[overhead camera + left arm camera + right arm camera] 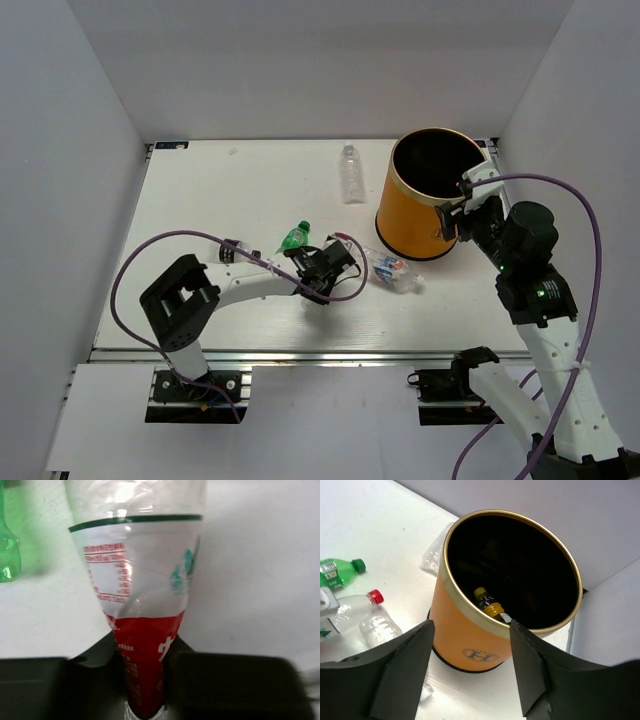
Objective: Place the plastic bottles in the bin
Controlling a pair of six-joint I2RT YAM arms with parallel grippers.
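My left gripper (325, 270) is shut on a clear plastic bottle with a red and white label (140, 595). Its jaws pinch the bottle's lower body flat (142, 685). A green bottle (295, 237) lies just left of it. A blue-labelled bottle (392, 268) lies to its right, and a plain clear bottle (350, 172) lies at the back. The orange bin (425, 195) stands at the back right with a yellow-capped bottle (490, 605) inside it. My right gripper (470, 625) hangs open beside the bin's near wall (465, 630), holding nothing.
White walls close the table on the left, back and right. The table's front edge (300, 352) runs just ahead of both arm bases. A purple cable (150, 250) loops over the left arm, and another arcs over the right arm.
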